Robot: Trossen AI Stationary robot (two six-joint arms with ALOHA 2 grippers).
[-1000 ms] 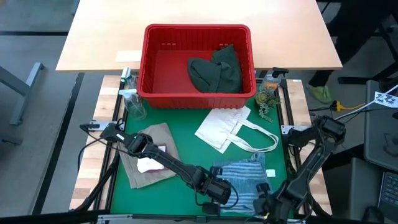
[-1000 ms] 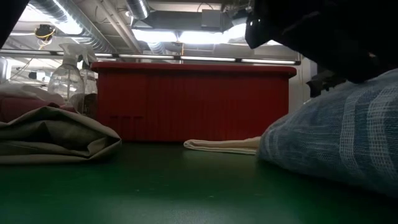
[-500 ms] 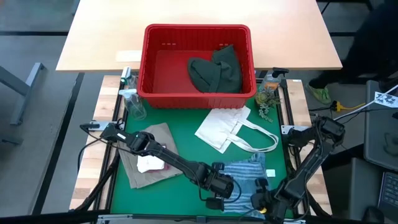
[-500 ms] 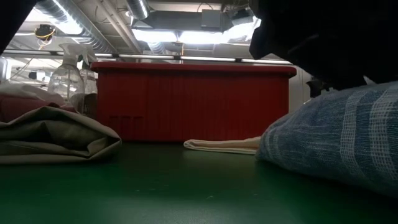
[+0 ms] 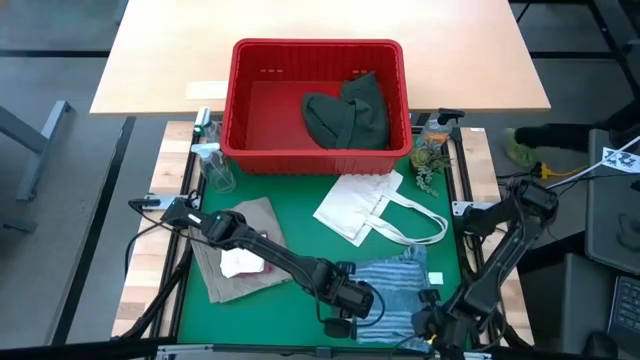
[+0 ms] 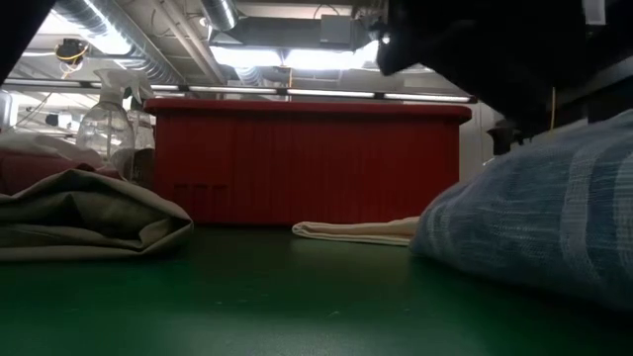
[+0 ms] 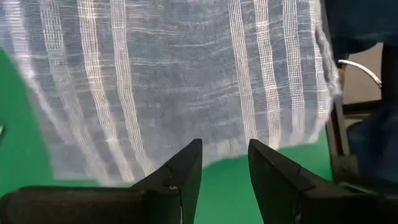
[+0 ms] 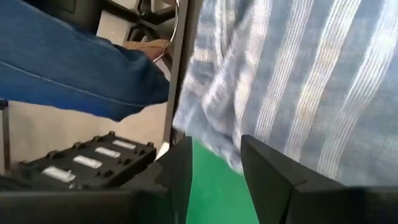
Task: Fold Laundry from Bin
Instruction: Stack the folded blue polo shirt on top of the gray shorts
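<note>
Both arms are down low at the near edge of the green tabletop (image 5: 300, 215), working on the blue-white striped shirt (image 5: 395, 285). The left arm stretches from the left side diagonally across the tan garment (image 5: 240, 258) with its elbow low, and its left claw (image 5: 345, 312) sits just at the shirt's near-left edge. In the left wrist view the two fingers (image 7: 180, 180) stand a narrow gap apart with only green mat between them, the shirt lying just ahead, so that claw holds nothing. The right arm folds down steeply from its base on the right, and the right claw (image 5: 430, 325) is at the shirt's near-right corner. Its wrist view shows the fingers (image 8: 261, 174) partly open too, with the shirt's hem just past the tips, not pinched as far as I can tell. A small white cloth (image 5: 238, 265) rests on the tan garment. The flat white tote bag (image 5: 365, 205) lies between the shirt and the red bin (image 5: 235, 100), and the dark green garment (image 5: 345, 112) is inside the bin, toward its right side. A spray bottle (image 5: 212, 160) stands just left of the bin.
</note>
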